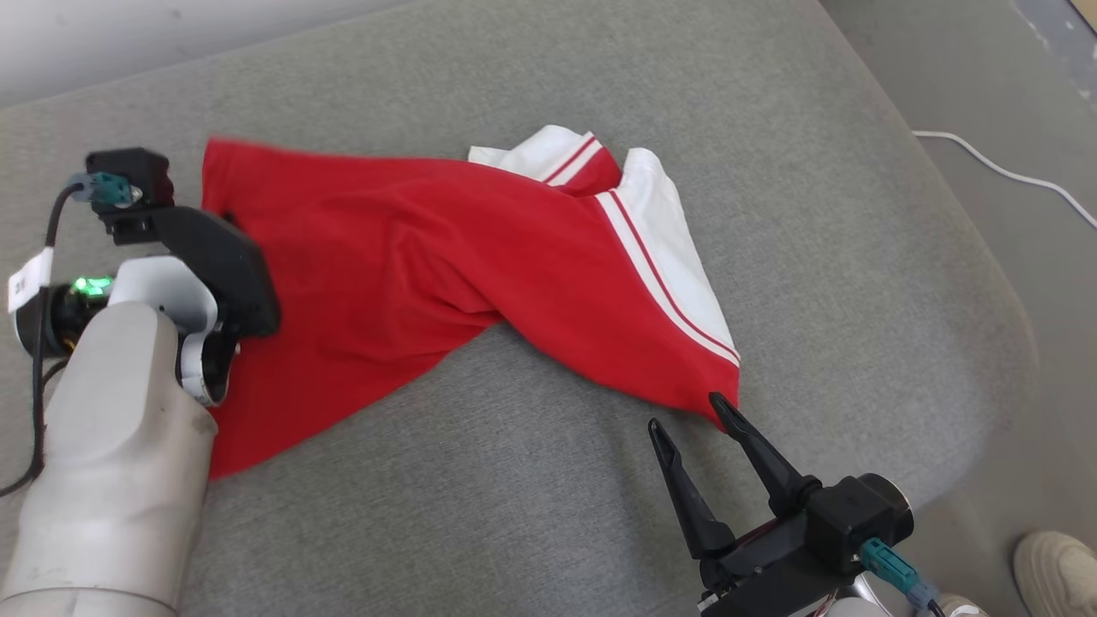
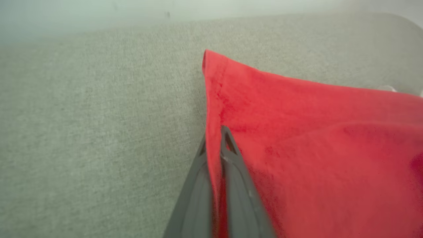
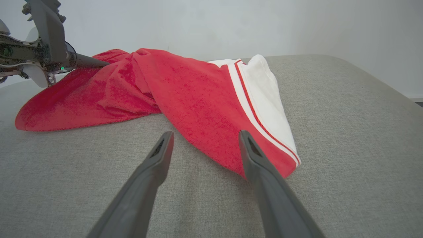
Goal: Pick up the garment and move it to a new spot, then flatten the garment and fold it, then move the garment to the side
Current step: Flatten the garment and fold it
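A red garment (image 1: 411, 257) with a white panel and red-white stripes lies twisted across the grey cushioned surface (image 1: 531, 514). My left gripper (image 1: 230, 221) is over its left edge. In the left wrist view that gripper (image 2: 214, 138) is shut, and the red hem (image 2: 214, 86) is pinched between its fingers. My right gripper (image 1: 686, 413) stands open at the garment's near right corner, one fingertip touching the red tip. The right wrist view shows its fingers (image 3: 205, 134) spread, with the garment (image 3: 198, 96) just ahead and the left gripper (image 3: 99, 62) lifting the far left fold.
The cushion's rounded right edge (image 1: 994, 283) drops to the floor, where a white cable (image 1: 1003, 171) runs. A person's pale shoe (image 1: 1058, 570) stands at the lower right. A light wall (image 3: 211, 23) rises behind the cushion.
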Controlling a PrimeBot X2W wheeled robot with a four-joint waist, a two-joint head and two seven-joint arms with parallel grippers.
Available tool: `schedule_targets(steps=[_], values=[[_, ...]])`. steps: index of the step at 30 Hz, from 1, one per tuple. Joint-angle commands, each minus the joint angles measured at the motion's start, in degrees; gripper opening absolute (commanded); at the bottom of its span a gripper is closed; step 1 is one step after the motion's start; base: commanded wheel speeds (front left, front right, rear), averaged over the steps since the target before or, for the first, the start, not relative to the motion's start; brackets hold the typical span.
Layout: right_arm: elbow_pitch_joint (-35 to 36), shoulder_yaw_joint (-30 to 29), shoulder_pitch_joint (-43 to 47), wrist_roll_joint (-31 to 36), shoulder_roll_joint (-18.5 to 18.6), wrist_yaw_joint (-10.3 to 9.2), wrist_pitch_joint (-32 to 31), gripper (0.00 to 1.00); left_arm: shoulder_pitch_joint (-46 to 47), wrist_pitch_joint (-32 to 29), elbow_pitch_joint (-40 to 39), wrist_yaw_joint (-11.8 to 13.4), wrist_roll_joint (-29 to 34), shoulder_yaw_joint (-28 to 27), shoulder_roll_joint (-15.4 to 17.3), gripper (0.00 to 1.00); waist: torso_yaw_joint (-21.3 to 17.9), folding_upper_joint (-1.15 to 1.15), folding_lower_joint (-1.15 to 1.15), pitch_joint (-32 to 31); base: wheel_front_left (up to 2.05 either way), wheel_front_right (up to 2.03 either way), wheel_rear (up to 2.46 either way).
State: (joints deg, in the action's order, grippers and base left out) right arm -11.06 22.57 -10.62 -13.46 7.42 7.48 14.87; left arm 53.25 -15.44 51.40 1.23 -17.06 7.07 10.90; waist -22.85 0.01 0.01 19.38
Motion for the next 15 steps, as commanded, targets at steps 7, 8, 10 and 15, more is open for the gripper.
schedule_targets(steps=[7, 8, 10, 15], values=[[-0.2, -1.2, 0.3, 0.1, 0.8, 0.03, 0.2, 1.00, -2.1, 12.6, -6.0, -3.3, -2.9, -1.2, -2.7, 0.00, 4.7, -0.01, -0.01, -2.9, 0.00, 0.00, 0.00], [-0.2, -1.4, 0.6, 0.1, 0.8, 0.04, 0.2, 1.00, -2.8, 14.1, -7.4, -3.8, -3.6, -1.7, -3.2, 0.00, 5.4, -0.01, -0.01, -3.3, 0.00, 0.00, 0.00], [-0.1, -2.1, 1.3, 0.2, 1.0, 0.04, 0.2, 1.00, -5.4, 16.2, -10.3, -5.2, -5.4, -1.7, -4.6, 0.00, 7.2, -0.01, -0.01, -4.2, 0.00, 0.00, 0.00], [0.4, -3.5, 2.9, 0.4, 1.3, 0.04, -0.4, 1.00, -16.7, 19.4, -21.5, -6.9, -6.5, 0.7, -5.9, 0.00, 11.3, -0.01, -0.01, -6.7, 0.00, 0.00, 0.00]])
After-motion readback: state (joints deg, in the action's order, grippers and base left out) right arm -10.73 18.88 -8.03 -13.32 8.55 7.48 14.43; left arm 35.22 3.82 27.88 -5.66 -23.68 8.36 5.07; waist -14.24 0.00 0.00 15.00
